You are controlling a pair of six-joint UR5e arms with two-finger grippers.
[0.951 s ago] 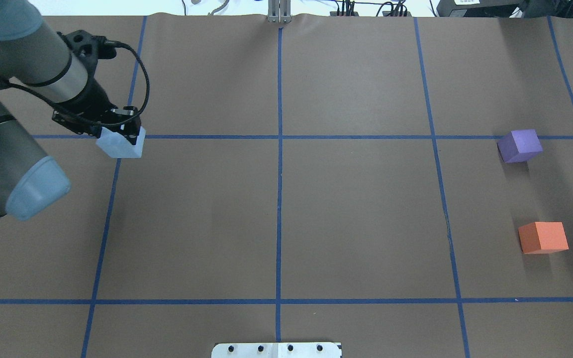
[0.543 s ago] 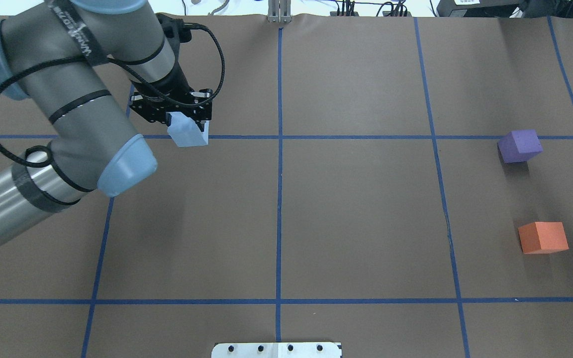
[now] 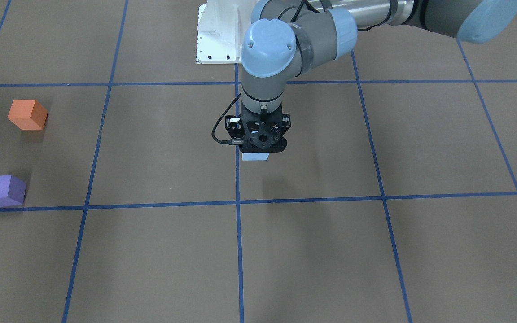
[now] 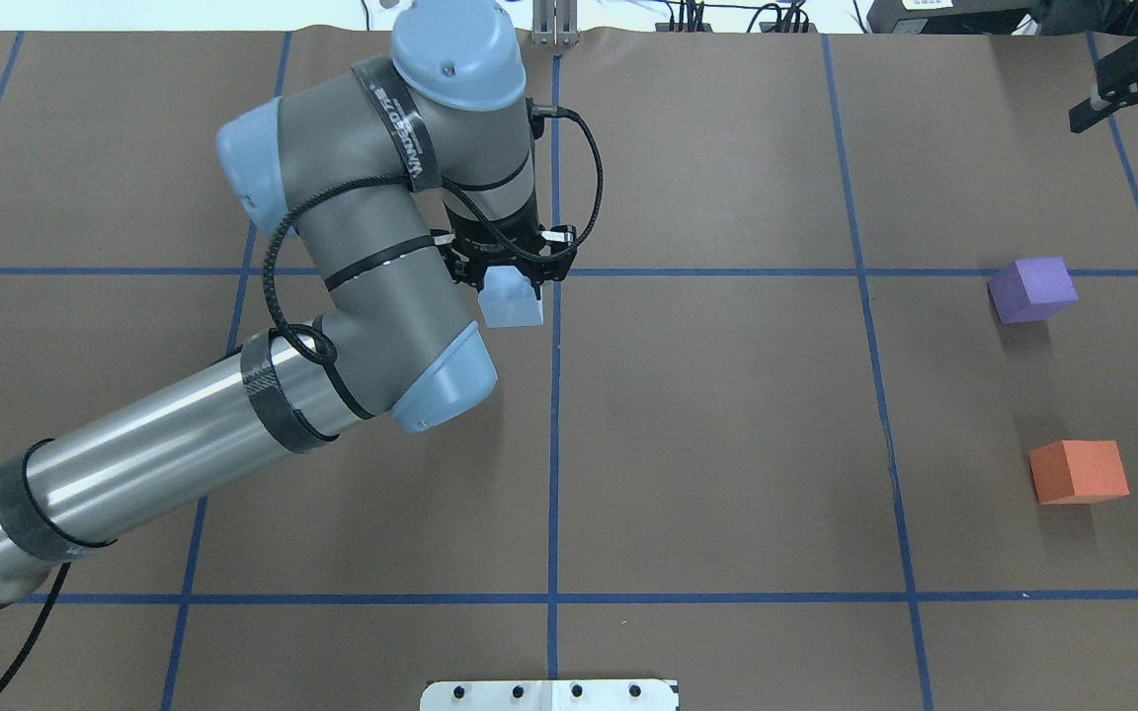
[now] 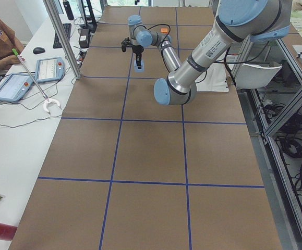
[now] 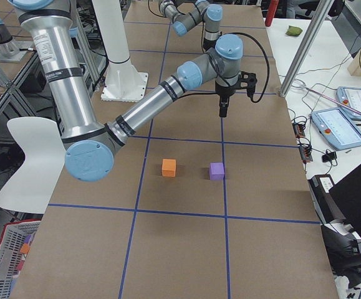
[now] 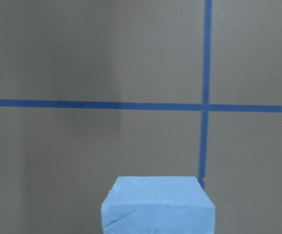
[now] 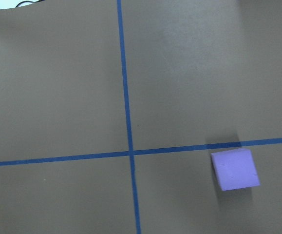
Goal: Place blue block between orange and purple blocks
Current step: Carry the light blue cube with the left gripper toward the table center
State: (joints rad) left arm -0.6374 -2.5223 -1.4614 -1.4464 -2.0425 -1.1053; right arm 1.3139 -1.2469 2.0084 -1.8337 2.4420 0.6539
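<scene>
My left gripper [image 4: 511, 292] is shut on the light blue block [image 4: 513, 307] and holds it above the table, just left of the centre tape line. The block also shows in the left wrist view [image 7: 158, 204] and the front view [image 3: 255, 156]. The purple block [image 4: 1031, 288] and the orange block [image 4: 1078, 471] lie apart at the far right, with bare table between them. My right gripper [image 4: 1137, 79] hangs at the far right back corner, beyond the purple block [image 8: 235, 169]. It is open.
Blue tape lines [image 4: 554, 444] divide the brown table into a grid. A white mounting plate [image 4: 549, 695] sits at the near edge. Operators' tablets [image 6: 342, 128] and cables lie on the side bench beyond the table.
My left arm has swung right with the blue block, from the left grid line to the centre line. My right gripper has come into the overhead view at top right.
</scene>
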